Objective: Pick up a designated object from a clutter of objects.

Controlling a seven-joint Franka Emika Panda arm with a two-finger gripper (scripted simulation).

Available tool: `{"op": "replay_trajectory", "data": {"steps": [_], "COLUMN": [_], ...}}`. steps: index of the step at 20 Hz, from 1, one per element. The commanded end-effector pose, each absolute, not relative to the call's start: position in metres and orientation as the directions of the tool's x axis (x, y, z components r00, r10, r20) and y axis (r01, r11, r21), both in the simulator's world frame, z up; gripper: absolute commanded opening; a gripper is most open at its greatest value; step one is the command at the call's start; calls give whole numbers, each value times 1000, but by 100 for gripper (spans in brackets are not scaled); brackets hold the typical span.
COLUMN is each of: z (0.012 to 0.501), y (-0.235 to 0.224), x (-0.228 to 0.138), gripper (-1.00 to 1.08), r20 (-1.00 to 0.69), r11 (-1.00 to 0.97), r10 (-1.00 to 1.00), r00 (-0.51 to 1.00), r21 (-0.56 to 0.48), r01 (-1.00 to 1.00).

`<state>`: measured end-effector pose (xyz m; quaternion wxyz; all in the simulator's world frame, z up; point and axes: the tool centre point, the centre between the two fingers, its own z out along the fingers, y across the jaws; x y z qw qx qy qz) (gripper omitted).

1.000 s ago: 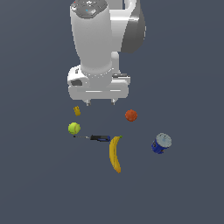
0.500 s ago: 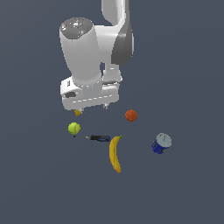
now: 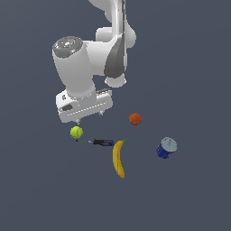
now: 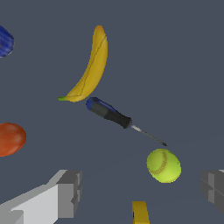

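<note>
- Exterior view: the yellow-green ball sits left of centre in the frame, just below the gripper, which hangs above it without touching. The screwdriver tip is just below the ball, with the banana past that. The orange-red ball and blue can are well apart from it, further right.
- From this angle the big white hand body covers most of the fingers, so only little tips poke out underneath. Can't judge the gap here.
- Wrist view: this one shows the two fingers spread wide, one at each side of the frame, nothing between them but the ball, bare floor and a tiny yellow piece, cut off by the frame edge. The ball shows between the fingers but closer to the right-hand one, so not centred yet imo.
- Handling guess: looks like a tennis ball, so light, a bit squishy and fuzzy enough not to slip. It'll roll if nudged though. I'd pinch it across the middle, and watch that screwdriver tip right next to it.
- The can and the orange-red ball are clipped at the frame's left edge here.
</note>
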<state>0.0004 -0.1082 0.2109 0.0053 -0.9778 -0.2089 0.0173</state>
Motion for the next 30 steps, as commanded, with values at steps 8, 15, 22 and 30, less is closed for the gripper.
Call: {"op": "replay_trajectory", "data": {"steps": [8, 15, 22, 30], "z": [178, 154, 130, 107], "y": [-140, -163, -185, -207], "x": [-3, -8, -15, -25], "gripper": [100, 100, 100, 100], "r20": [-19, -11, -5, -1], "r11": [-824, -742, -647, -543], "r10": [567, 671, 763, 840], "r00": [824, 742, 647, 543], "r21": [-18, -15, -10, -4], "r01": [566, 670, 763, 840]}}
